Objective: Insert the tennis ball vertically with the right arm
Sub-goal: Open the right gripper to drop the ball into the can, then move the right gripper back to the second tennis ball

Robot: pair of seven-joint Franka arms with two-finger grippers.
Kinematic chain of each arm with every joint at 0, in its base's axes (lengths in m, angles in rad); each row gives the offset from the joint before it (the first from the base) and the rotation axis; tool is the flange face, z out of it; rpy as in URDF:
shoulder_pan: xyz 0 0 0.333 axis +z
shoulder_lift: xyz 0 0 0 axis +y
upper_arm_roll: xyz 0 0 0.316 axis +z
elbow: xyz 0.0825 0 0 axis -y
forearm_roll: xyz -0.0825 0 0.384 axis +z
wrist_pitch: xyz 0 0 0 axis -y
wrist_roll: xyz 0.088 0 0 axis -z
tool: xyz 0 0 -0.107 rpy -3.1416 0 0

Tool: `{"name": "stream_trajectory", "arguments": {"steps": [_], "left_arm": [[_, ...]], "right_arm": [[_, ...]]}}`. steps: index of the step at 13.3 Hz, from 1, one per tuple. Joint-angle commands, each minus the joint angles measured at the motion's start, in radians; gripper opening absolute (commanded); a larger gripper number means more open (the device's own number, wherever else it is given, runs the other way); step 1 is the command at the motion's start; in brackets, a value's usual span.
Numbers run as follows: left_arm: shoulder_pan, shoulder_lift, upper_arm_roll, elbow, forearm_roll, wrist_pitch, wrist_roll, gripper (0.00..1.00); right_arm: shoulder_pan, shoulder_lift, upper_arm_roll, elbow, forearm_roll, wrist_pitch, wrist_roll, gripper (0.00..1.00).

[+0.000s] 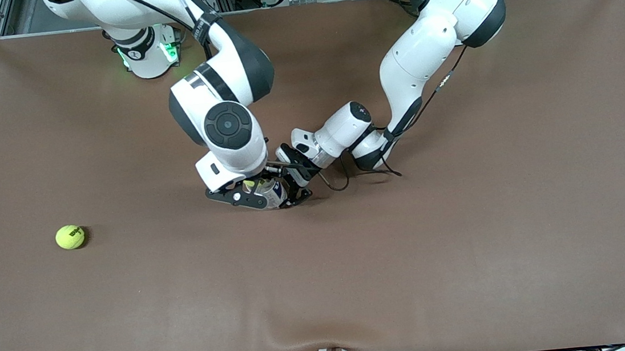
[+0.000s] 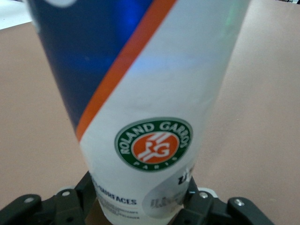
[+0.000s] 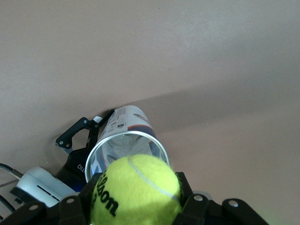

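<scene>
My right gripper (image 3: 136,199) is shut on a yellow tennis ball (image 3: 133,190) with black lettering, held just above the open mouth of a tube-shaped ball can (image 3: 123,140). The can (image 2: 150,117) is white and blue with an orange stripe and a round green logo. It stands upright near the table's middle, and my left gripper (image 2: 140,206) is shut on its lower part. In the front view my right gripper (image 1: 250,191) hangs over the can (image 1: 273,193), hiding most of it, and my left gripper (image 1: 293,191) is beside it. A sliver of the held ball (image 1: 248,184) shows.
A second yellow tennis ball (image 1: 70,237) lies on the brown table cloth (image 1: 468,241), toward the right arm's end and a little nearer the front camera than the can. The left arm's cable (image 1: 342,181) loops down close to the cloth by its wrist.
</scene>
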Motion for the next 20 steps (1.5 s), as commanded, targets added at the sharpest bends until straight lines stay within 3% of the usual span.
{"name": "stream_trajectory", "arguments": {"steps": [1, 2, 13, 18, 20], "left_arm": [[-0.015, 0.011, 0.011, 0.021, -0.003, 0.021, 0.0, 0.75], [-0.015, 0.011, 0.011, 0.021, -0.003, 0.021, 0.0, 0.75], [-0.013, 0.011, 0.013, 0.021, -0.003, 0.021, 0.002, 0.75], [-0.013, 0.011, 0.013, 0.021, -0.003, 0.021, 0.003, 0.75], [-0.013, 0.011, 0.013, 0.021, -0.002, 0.021, 0.003, 0.75]], "right_arm": [[0.009, 0.009, -0.009, 0.013, -0.009, 0.001, 0.019, 0.58], [0.013, 0.01, -0.009, 0.013, -0.011, 0.001, 0.024, 1.0], [0.0, -0.01, -0.015, 0.016, -0.014, -0.016, 0.016, 1.0], [-0.199, -0.163, -0.027, 0.022, -0.006, -0.215, -0.215, 1.0], [-0.313, -0.195, -0.027, 0.022, 0.006, -0.226, -0.324, 1.0]]}}
